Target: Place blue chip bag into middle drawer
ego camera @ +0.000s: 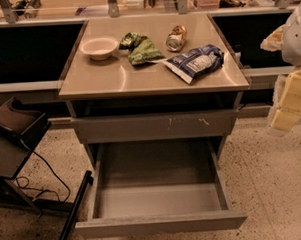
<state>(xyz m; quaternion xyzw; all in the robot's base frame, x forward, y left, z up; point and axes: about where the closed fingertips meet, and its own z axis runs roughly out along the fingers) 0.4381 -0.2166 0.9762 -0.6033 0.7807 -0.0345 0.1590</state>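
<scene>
Four things lie on the desk [103,79] in the camera view. A pale bowl [99,47] stands upright at the rear left. Just to its right is the green chip bag [141,48], crumpled and close to the bowl's rim. A gold-brown can [176,38] lies on its side further right, near the back. The blue chip bag [195,62] rests flat on the front right part of the desk, slanted, with its white label patch facing up. One end of it is near the desk's right edge, and it sits just in front of the can, touching the green bag.

Below the top, the upper drawer front [141,127] is shut and carries small orange scuff marks toward its right side. Under it the middle drawer [160,224] is pulled far out toward the camera, its plain grey front panel nearest and its smooth grey floor showing.

The tool [285,113] hangs at the right edge of the view, a cream-coloured shape beside the desk's right side. It is higher than the desk top, well apart from the blue chip bag and above the speckled floor [273,186]. It is wide open, and it touches nothing that shows.

At the left, a black stand [13,133] sits beside the desk, with a dark cable [50,171] trailing down from it.
</scene>
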